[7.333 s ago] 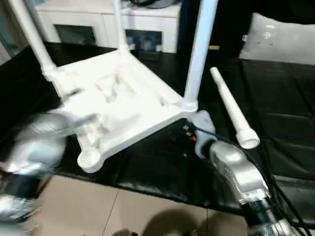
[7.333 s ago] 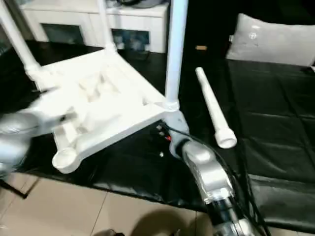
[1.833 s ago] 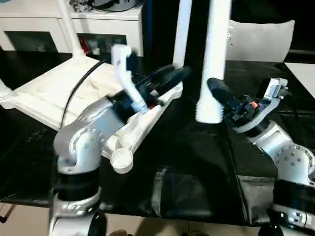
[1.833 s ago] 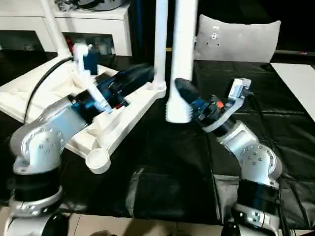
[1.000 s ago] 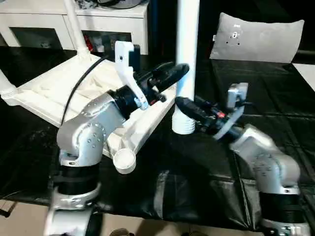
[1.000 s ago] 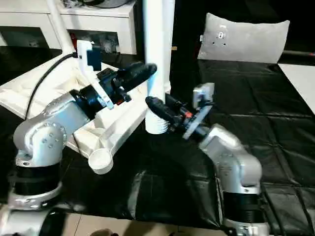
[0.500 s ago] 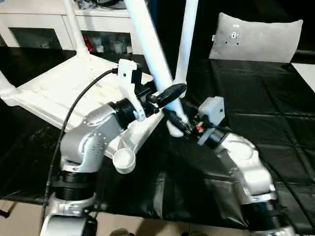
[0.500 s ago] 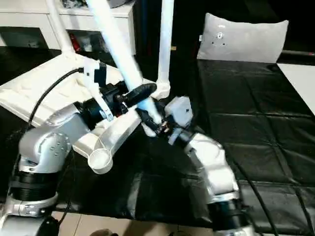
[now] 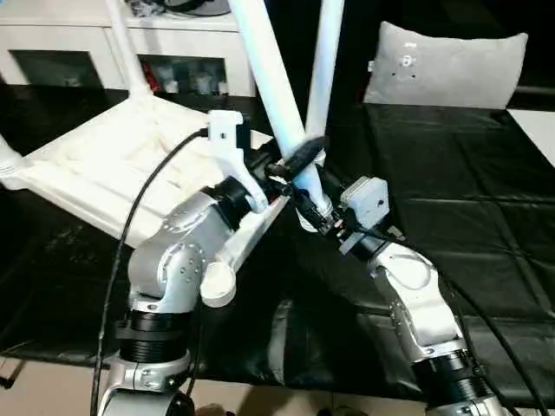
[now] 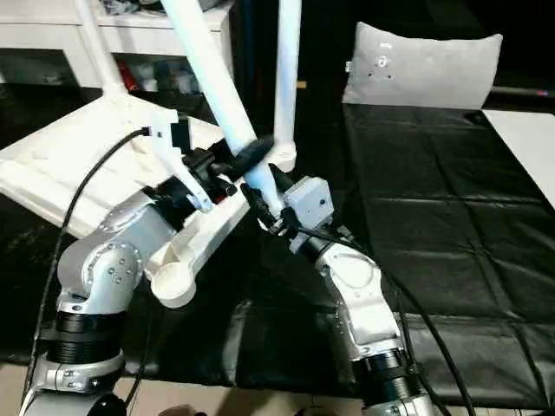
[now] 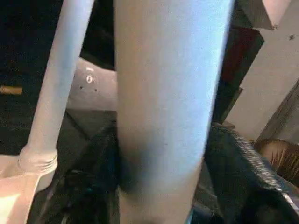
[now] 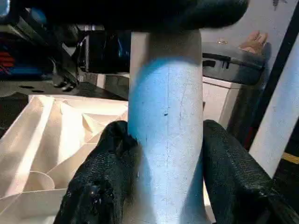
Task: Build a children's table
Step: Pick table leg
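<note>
upside-down table top [image 9: 104, 169] lying on the black surface [image 9: 486, 217] at the left, ribbed side up, with three fitted legs rising from it: one at the far corner [image 9: 130, 52], one at the right corner [image 9: 323, 69], one at the left corner. empty socket [image 9: 217, 284] at the near corner. loose leg [image 9: 269, 87] held slanted near the middle, over the top's right edge. left gripper [image 9: 299, 156] closed around that leg. right gripper [image 9: 310, 208] just below it, closed on the leg's thick lower end. grey cushion [image 9: 447, 54] far right.

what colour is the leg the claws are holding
White, with a bluish tint; the leg shows best in the right eye view.
</note>
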{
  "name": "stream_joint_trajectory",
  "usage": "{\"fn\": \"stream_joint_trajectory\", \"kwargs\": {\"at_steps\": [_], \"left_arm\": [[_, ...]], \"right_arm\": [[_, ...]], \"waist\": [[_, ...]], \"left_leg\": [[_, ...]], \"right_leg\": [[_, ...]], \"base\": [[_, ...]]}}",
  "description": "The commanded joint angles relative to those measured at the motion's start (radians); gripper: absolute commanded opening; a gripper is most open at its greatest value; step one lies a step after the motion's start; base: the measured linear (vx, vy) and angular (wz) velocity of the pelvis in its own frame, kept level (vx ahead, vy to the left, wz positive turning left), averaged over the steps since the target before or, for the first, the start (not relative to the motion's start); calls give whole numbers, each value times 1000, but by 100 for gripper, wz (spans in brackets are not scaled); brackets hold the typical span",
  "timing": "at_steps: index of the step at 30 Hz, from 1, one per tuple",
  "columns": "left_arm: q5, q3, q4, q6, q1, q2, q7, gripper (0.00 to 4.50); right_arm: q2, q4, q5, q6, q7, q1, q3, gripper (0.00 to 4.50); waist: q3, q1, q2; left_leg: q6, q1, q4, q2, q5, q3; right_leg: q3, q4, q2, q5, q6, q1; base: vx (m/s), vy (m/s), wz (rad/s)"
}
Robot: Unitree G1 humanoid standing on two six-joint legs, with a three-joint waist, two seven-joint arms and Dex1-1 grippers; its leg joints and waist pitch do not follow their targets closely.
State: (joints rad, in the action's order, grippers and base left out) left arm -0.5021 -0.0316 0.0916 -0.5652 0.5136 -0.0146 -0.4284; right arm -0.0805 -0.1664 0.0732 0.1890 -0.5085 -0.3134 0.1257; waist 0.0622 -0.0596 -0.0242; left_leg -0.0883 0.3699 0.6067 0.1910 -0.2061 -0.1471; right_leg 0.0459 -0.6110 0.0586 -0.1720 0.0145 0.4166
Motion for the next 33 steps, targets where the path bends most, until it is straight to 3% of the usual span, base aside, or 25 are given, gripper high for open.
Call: {"fn": "stream_joint_trajectory", "kwargs": {"at_steps": [1,8,17,18,24,28,31,32,33], "left_arm": [[15,17,-5,13,-7,-9,-2,239],[3,7,-11,19,-6,3,-3,194],[-8,-31,-38,10,21,12,48,190],[-5,-35,-41,5,27,7,55,190],[-2,-68,-66,-19,66,-14,88,190],[-15,-93,-97,-36,85,-39,93,190],[-34,-100,-107,-66,93,-67,68,190],[-35,-100,-107,-67,93,-68,66,190],[-45,-103,-108,-79,97,-80,50,190]], "right_arm": [[3,-9,8,16,5,-18,-3,187],[3,-24,1,36,6,-20,1,187],[-6,-26,11,13,-11,-27,8,187],[-6,-24,25,-5,-20,-27,5,243],[-27,-23,55,-38,-48,-35,-12,293],[-49,24,144,-118,-121,-19,-24,319],[-64,88,274,-254,-160,-14,-73,340],[-65,91,280,-261,-161,-14,-76,355],[-75,107,338,-327,-161,-21,-107,364]], "waist": [[-73,0,11],[-73,2,8],[-74,2,9],[-74,2,11],[-75,0,9],[-76,0,7],[-77,-3,5],[-77,-3,6],[-77,-6,6]], "left_leg": [[58,6,-65,16,-101,-9],[63,5,-64,16,-98,-10],[66,4,-63,15,-100,-10],[67,4,-63,16,-100,-10],[70,4,-60,14,-88,-9],[78,3,-59,13,-81,-10],[91,2,-59,15,-62,-7],[94,1,-60,15,-67,-8],[87,0,-60,16,-74,-8]], "right_leg": [[-36,71,55,-203,154,-67],[-36,69,54,-180,173,-67],[-36,68,53,-172,180,-68],[-35,67,53,-172,180,-69],[-35,65,54,-164,181,-70],[-34,65,52,-151,187,-71],[-34,60,52,-113,199,-72],[-34,61,51,-114,201,-72],[-34,62,53,-122,207,-71]], "base": [[0,0,0],[0,0,0],[0,0,0],[0,0,0],[0,0,0],[0,0,0],[0,0,0],[0,0,0],[0,0,0]]}}
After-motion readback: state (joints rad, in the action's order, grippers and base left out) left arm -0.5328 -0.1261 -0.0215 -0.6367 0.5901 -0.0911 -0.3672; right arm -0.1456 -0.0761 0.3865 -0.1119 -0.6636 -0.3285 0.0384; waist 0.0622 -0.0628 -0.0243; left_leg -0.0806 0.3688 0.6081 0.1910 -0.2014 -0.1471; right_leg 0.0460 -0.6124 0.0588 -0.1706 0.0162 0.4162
